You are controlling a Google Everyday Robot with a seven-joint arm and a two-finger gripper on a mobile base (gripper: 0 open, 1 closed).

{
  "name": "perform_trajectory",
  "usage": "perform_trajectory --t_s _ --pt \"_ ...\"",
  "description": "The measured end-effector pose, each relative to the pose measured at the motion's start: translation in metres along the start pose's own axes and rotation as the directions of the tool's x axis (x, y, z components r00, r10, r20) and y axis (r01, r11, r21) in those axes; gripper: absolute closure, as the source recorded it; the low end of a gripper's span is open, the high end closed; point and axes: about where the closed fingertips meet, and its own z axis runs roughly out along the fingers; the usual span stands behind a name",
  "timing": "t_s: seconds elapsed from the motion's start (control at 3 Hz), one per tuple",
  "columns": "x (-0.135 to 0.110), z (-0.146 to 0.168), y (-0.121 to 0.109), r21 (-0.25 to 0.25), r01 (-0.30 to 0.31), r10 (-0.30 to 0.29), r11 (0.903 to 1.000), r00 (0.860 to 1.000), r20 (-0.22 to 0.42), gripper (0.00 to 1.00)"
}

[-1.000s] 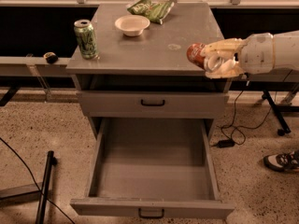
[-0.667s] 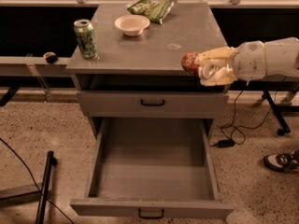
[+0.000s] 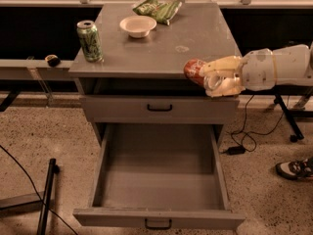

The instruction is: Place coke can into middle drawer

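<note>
The tool [image 3: 209,76] reaches in from the right at the front right edge of the table [image 3: 146,55], clenched around the coke can [image 3: 191,69], which lies tilted sideways in its grasp above the table's edge. Below, the middle drawer [image 3: 161,185] stands pulled fully open, under the closed upper drawer [image 3: 159,109]. A green can [image 3: 89,40], a bowl [image 3: 138,26] and a green bag [image 3: 157,8] sit on the table.

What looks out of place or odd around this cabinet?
Little stands out. The gripper holds the coke can tipped sideways at the right front corner of the cabinet top, above the open middle drawer. A pale smudge marks the top. Nothing looks spilled.
</note>
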Motion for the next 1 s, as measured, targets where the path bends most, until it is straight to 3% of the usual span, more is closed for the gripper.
perform_trajectory --t_s 0.33,0.67,1.0 --pt "-0.054 0.012 0.017 -0.024 0.155 -0.15 0.9876 0.979 0.135 1.0" --pt "-0.107 0.011 0.047 -0.103 0.293 -0.255 0.9506 0.926 0.28 1.0" --pt "-0.109 0.015 0.049 -0.099 0.302 -0.263 0.9482 0.92 0.29 1.0"
